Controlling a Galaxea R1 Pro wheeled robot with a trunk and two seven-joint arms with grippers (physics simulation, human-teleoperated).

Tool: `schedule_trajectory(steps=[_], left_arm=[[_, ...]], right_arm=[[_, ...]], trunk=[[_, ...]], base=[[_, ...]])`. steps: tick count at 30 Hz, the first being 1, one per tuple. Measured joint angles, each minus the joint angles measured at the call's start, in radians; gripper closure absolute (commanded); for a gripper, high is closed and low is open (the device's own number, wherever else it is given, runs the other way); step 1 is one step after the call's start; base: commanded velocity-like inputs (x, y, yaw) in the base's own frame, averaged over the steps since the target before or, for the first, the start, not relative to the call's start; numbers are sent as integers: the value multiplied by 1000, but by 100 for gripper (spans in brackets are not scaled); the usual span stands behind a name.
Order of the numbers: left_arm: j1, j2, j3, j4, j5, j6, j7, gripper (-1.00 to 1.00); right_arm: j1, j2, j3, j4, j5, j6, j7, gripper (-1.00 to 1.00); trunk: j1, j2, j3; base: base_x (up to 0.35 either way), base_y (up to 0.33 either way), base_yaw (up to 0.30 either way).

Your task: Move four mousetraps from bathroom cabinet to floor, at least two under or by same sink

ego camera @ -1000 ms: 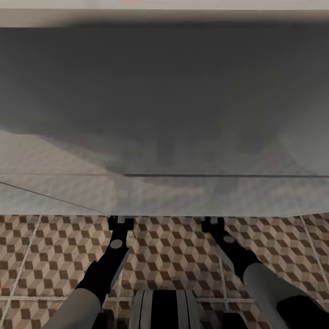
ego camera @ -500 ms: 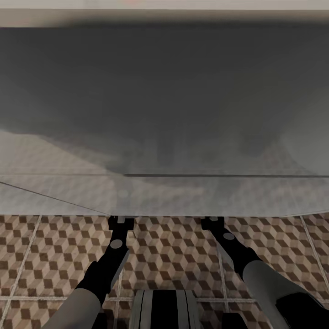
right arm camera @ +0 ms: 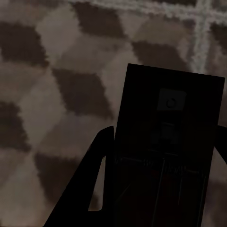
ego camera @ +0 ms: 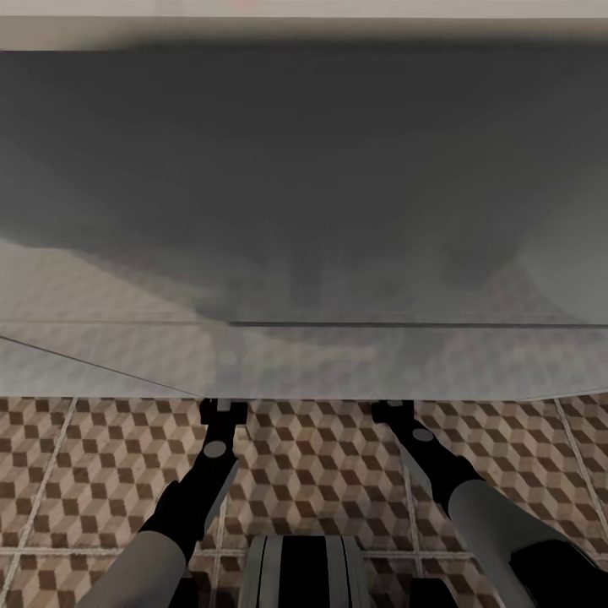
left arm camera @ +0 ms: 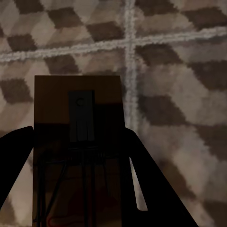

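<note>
A big grey, shadowed surface [ego camera: 304,186] looms just ahead of both your arms, with the bathroom floor [ego camera: 321,473] patterned beneath. Your left tool [left arm camera: 80,189] is clamped on a mousetrap [left arm camera: 78,118] — held between the fingers over the tiles. Your right tool [right arm camera: 161,189] grips another mousetrap [right arm camera: 170,123] the same way.

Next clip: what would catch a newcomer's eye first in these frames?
A big pale slab, shadowed dark grey, spans the upper head view, and both arms reach under its near edge. Below it lies the cube-patterned bathroom floor. Each wrist view shows a dark-brown mousetrap between black gripper fingers just over the tiles: one in the left gripper, one in the right gripper.
</note>
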Motion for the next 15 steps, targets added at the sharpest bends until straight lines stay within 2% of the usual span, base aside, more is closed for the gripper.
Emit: schedule_trajectory(steps=[9,11,15], left_arm=[[-14,0,1,-1,6,3,-1,100],[-20,1,1,0,16,3,-2,100],[-39,4,5,1,71,11,-39,100]], right_arm=[[-2,0,0,-2,0,0,0,100],[-2,0,-1,-2,0,0,0,100],[-2,0,-1,-2,-1,0,0,100]], trunk=[[0,0,0],[0,0,0],[0,0,0]], base=[[0,0,0],[0,0,0],[0,0,0]])
